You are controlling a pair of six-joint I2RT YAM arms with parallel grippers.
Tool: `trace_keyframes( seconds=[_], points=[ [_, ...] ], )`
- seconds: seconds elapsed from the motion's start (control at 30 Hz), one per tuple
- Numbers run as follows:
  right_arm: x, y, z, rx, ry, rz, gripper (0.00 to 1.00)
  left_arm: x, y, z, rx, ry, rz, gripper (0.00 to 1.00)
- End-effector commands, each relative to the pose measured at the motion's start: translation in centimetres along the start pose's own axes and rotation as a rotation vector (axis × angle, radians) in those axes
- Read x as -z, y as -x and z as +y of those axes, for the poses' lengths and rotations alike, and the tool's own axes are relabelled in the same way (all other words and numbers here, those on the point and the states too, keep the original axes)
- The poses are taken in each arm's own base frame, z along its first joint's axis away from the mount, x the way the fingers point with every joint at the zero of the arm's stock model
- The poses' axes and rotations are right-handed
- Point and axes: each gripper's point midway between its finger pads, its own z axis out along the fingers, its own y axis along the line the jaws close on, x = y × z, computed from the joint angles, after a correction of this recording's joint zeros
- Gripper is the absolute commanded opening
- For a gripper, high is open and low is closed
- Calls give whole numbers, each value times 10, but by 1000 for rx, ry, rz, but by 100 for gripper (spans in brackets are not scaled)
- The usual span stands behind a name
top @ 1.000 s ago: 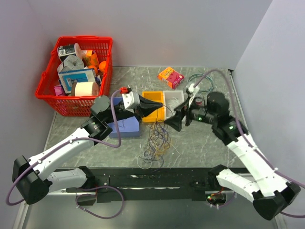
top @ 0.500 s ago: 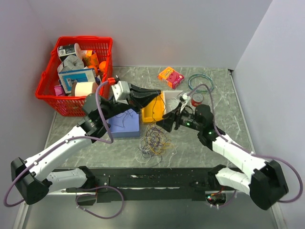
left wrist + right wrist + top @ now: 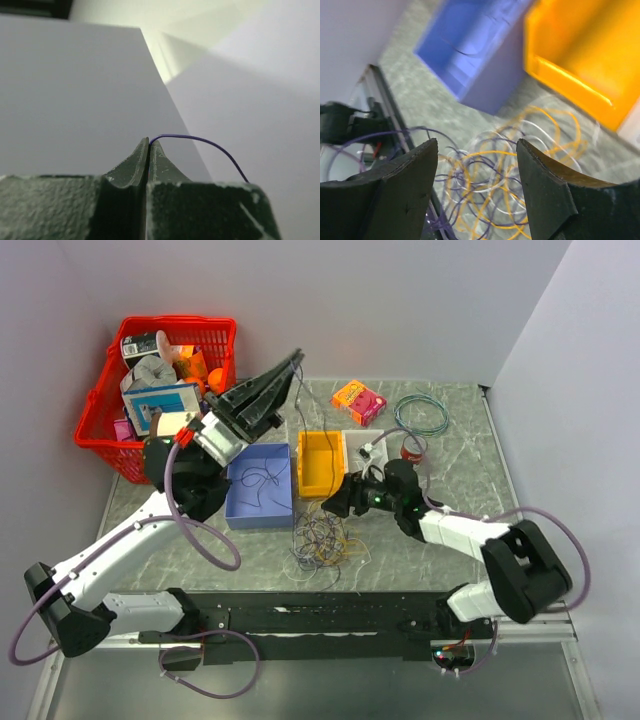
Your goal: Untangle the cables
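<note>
One purple cable [image 3: 200,142] is pinched high in the left jaws; the tangle [image 3: 322,540] is left unsorted under the spread right jaws.

Tangled in a loose, flat heap of thin purple, yellow-orange and white cables [image 3: 325,540] near the middle of the bench's [image 3: 470,460] near edge. Linked by one purple strand [image 3: 200,141] running upward, pinched in the left claw [image 3: 149,146].
</note>
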Motion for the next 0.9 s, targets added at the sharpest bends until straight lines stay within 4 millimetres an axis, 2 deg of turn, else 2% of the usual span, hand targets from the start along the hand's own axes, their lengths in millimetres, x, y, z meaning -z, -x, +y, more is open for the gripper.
trace_keyframes(
  seconds=[0.0, 0.13, 0.3, 0.43, 0.5, 0.53, 0.57, 0.63, 0.67, 0.7, 0.73, 0.83, 0.87],
  points=[
    [-14, -6, -25, -99, -129, 57, 71, -14, 56, 34, -293, 106, -176, 1],
    [-18, -22, -42, -149, -204, 139, 71, -19, 65, 41, -376, 120, -192, 1],
    [-8, -41, -52, -151, -262, 193, 72, -24, 67, 58, -470, 177, -148, 1],
    [2, -34, -47, -109, -268, 183, 73, -10, 18, 58, -453, 134, 51, 1],
    [7, -24, -43, -74, -273, 166, 74, 6, -16, 68, -443, 132, 166, 1],
    [10, -25, -42, -71, -281, 178, 74, 16, -41, 69, -425, 114, 252, 1],
    [13, -23, -41, -49, -283, 177, 74, 32, -63, 83, -441, 125, 325, 1],
    [17, -11, -34, -15, -277, 146, 75, 51, -95, 97, -420, 160, 421, 1],
    [22, -14, -35, -8, -287, 162, 75, 68, -112, 110, -425, 189, 483, 1],
    [25, -10, -31, 7, -284, 149, 75, 76, -120, 112, -407, 196, 504, 1],
    [27, -8, -30, 14, -285, 146, 75, 83, -127, 113, -401, 195, 527, 1],
    [33, -7, -28, 30, -296, 140, 75, 111, -157, 98, -364, 112, 614, 1],
    [34, -8, -29, 34, -301, 142, 75, 127, -173, 94, -345, 101, 660, 1]
  ],
)
